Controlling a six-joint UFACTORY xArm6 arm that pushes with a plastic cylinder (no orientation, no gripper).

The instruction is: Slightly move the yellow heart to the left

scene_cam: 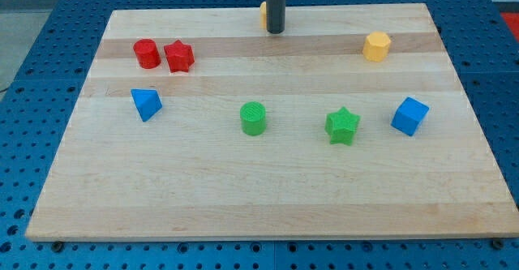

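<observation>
Nearest the camera sit the green cylinder (253, 117) and green star (342, 126), mid-board. Going left to right otherwise: red cylinder (147, 53) touching red star (179, 56), blue triangle-ish block (146, 104) below them, then my tip (276, 31) at the view's top, w/ a sliver of yellow (263, 12) just beside its left — prob. the heart, mostly hidden behind the rod, shape unclear. Tip sits right of it, so the leftward push looks set up; how much is done, can't tell. Farther right: yellow hexagon-like block (376, 46), blue cube (409, 115). No jaws on this rod. Surface: pale wooden board (268, 197) on blue perforated table (32, 75).
</observation>
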